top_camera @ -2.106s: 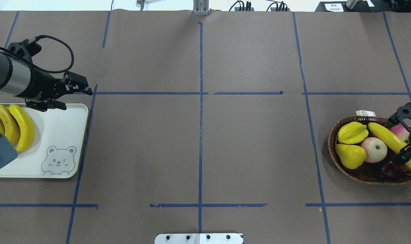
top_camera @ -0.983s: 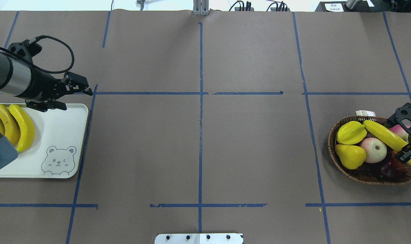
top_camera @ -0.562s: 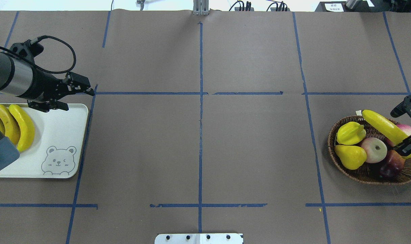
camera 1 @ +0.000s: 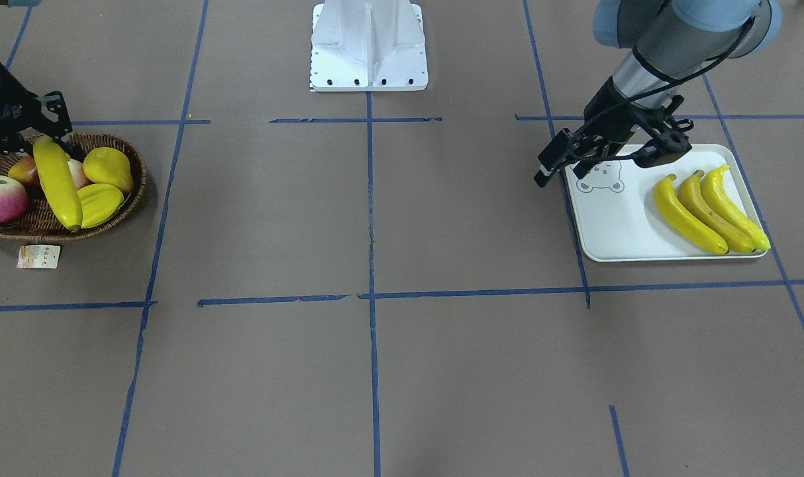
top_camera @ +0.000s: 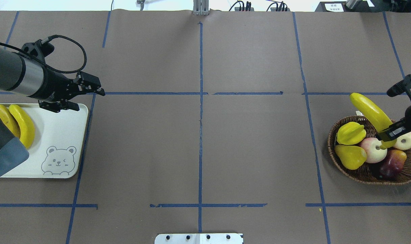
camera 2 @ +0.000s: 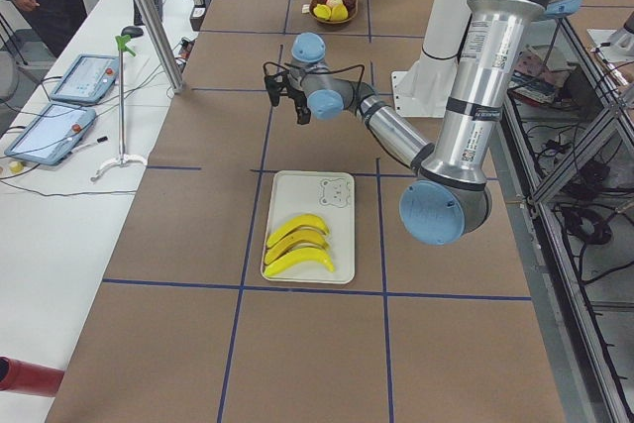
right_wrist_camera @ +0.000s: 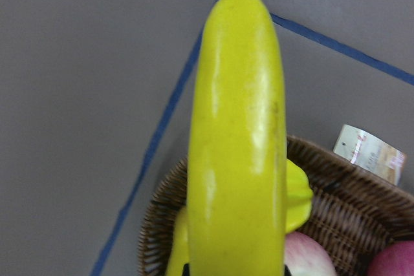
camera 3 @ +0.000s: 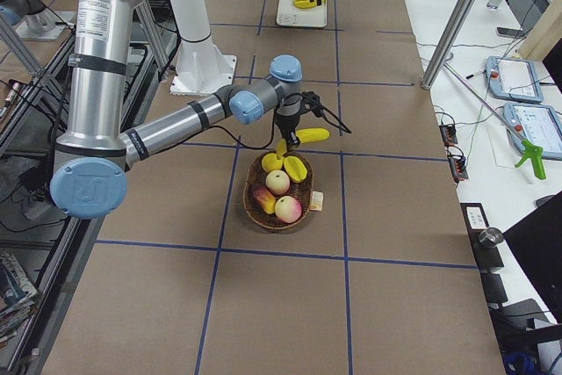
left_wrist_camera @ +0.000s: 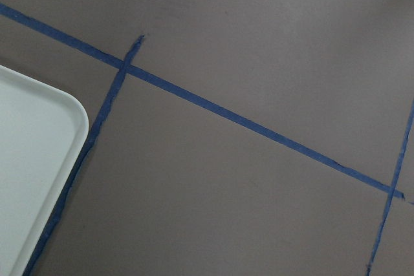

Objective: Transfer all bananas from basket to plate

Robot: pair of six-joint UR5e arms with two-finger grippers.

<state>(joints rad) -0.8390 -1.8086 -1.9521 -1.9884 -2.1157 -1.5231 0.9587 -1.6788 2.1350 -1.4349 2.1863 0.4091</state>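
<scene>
My right gripper [top_camera: 387, 135] is shut on one end of a long yellow banana [top_camera: 370, 113] and holds it tilted above the brown wicker basket [top_camera: 361, 173]. The banana [right_wrist_camera: 236, 153] fills the right wrist view, over the basket rim [right_wrist_camera: 162, 224]. In the front view the banana [camera 1: 57, 182] hangs over the basket [camera 1: 18, 232]. Three bananas [camera 1: 706, 209] lie side by side on the pale bear plate [camera 1: 614, 225]. My left gripper [top_camera: 90, 100] is open and empty, above the plate's far corner [top_camera: 80, 108].
In the basket lie a starfruit [top_camera: 351, 133], a pear [top_camera: 350, 156], two pale apples [top_camera: 374, 150] and a dark red apple [top_camera: 391, 164]. The basket's paper tag [camera 1: 39, 256] lies on the brown table paper beside it. Blue tape lines cross the table.
My right gripper has lifted the banana up out of the basket and toward the far side. My left gripper has shifted a little to the right, away from the plate.
</scene>
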